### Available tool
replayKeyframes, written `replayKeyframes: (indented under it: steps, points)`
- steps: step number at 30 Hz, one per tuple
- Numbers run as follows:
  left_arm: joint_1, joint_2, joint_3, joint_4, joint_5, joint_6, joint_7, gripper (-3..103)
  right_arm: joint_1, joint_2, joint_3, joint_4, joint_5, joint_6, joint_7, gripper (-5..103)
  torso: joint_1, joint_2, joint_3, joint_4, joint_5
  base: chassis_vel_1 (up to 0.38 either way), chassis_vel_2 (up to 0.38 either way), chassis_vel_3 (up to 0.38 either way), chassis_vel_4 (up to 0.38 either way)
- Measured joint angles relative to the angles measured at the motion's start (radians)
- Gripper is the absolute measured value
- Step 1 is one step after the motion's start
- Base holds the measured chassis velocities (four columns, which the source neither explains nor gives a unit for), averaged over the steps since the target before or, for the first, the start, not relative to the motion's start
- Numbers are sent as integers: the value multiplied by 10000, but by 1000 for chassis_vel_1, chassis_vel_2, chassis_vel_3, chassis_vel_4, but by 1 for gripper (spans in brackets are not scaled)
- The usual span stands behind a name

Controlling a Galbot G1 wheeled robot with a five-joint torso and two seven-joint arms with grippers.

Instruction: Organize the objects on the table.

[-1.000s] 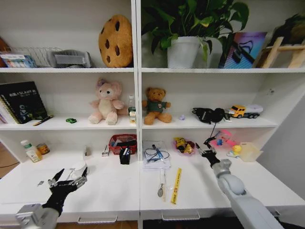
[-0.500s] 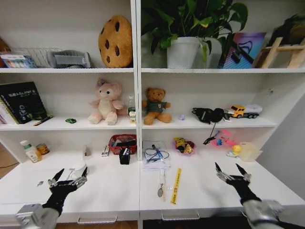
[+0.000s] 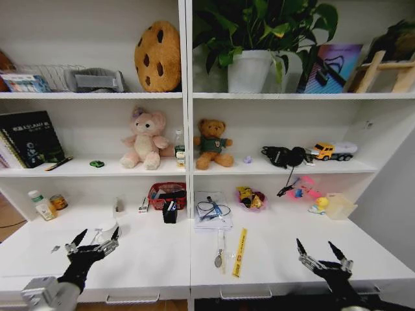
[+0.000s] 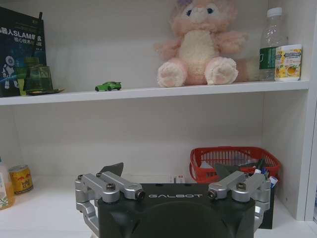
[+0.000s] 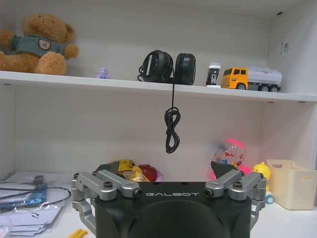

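The left gripper (image 3: 96, 241) is hovering well above the desk (image 3: 155, 256), fingers apart, unmoved. The right gripper (image 3: 322, 252), fingers apart and empty, is sitting higher and nearer the desk's front edge than before. The green toy car (image 3: 96, 164) is resting on the middle shelf

Upper shelf: cookie cushion (image 3: 157, 56), potted plant (image 3: 249, 69). Middle shelf: pink plush rabbit (image 3: 144, 139), teddy bear (image 3: 212, 143), black headphones (image 3: 283, 156), yellow toy truck (image 3: 332, 151). Red basket (image 3: 167, 194) below

"GALBOT" on both gripper housings; "SLAM" on book (image 4: 20, 49).
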State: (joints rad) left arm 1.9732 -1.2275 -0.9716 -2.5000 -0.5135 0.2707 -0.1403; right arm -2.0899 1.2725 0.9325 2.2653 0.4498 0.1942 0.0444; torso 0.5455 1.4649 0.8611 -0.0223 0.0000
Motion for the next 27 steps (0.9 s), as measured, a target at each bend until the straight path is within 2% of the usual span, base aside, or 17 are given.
replayKeyframes:
  steps: [17, 27]
  points:
    - [0, 0, 0, 0, 0, 0, 0, 100, 58, -15, -30, -41, -9, -8, 1, 100, 1, -2, 1, 0, 1, 2, 3, -3, -1]
    - [0, -1, 0, 0, 0, 0, 2, 100, 68, -18, -36, -53, -5, -15, 1, 100, 1, -1, 1, 0, -2, 132, 128, -141, -138]
